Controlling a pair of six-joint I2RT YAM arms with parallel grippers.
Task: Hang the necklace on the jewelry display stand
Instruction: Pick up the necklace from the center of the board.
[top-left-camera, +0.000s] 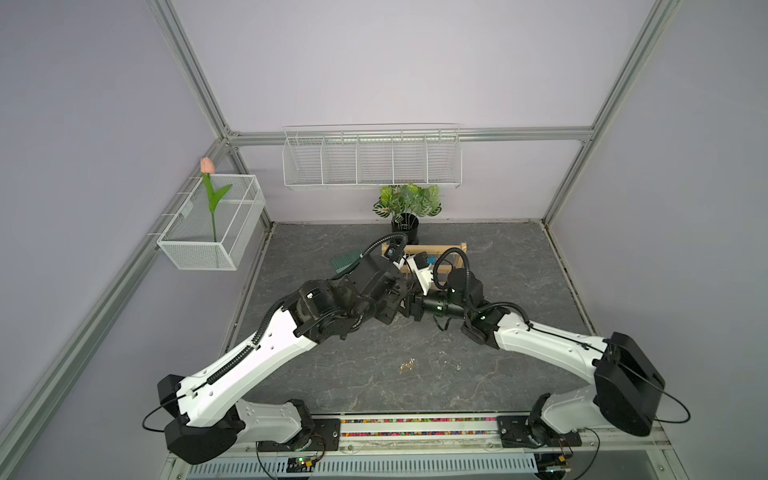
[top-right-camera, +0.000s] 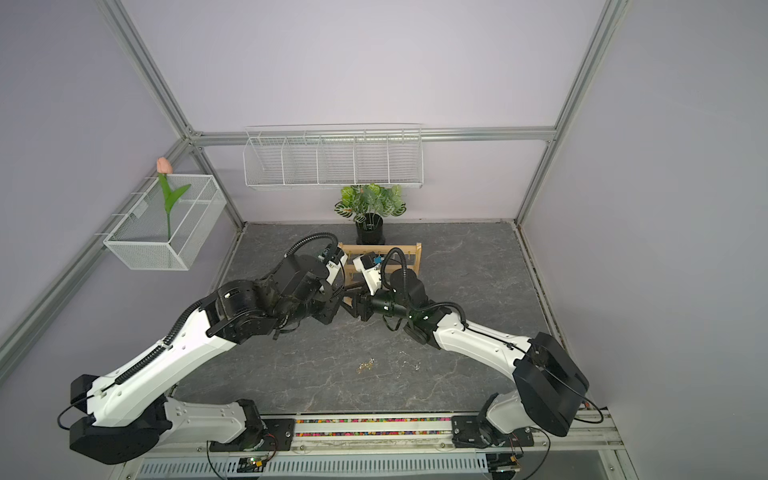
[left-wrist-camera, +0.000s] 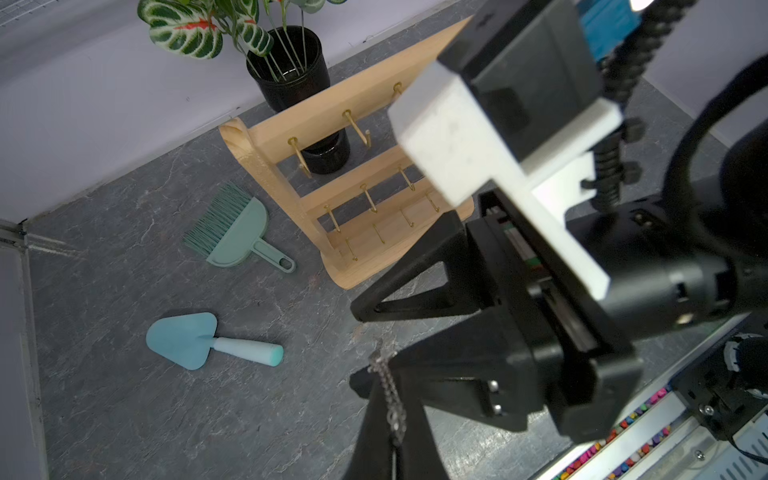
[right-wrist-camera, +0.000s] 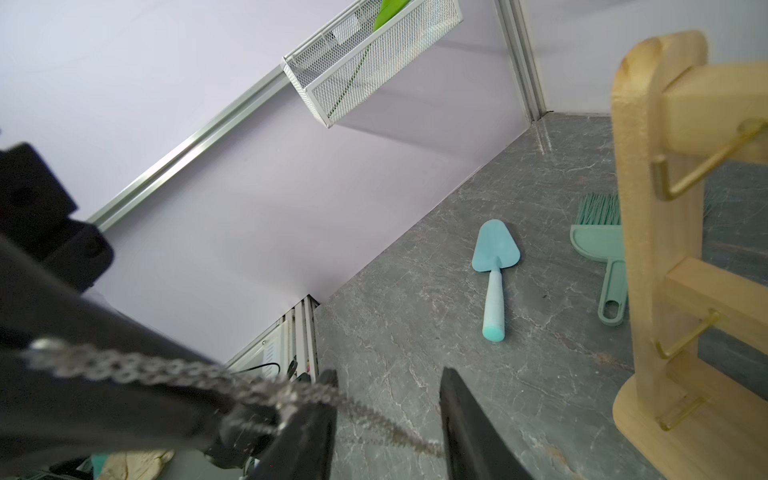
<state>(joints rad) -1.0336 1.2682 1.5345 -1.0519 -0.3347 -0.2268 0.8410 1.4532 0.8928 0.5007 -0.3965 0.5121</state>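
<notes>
Closest up from the left wrist: shows the left gripper (left-wrist-camera: 374, 449) clamped shut on the necklace (left-wrist-camera: 392, 403), a fine silver chain draped over its tip, with the right gripper (left-wrist-camera: 355, 345) spread apart around the chain. Places the jewelry display stand (left-wrist-camera: 316, 110) upright just beyond, visible hooks bare. From the right wrist: confirms parted fingers (right-wrist-camera: 465, 432), chain running between. From both top views: puts the stand (top-left-camera: 415, 248) (top-right-camera: 365, 248) far centre, behind both arms. Looks mid-handover; hanging left to do.

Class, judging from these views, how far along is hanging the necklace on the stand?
Done: the necklace is picked up, pinched in the shut left tool. In hand: the right tool stands open around it. Left: the jewelry display stand shows only bare hooks.
</notes>
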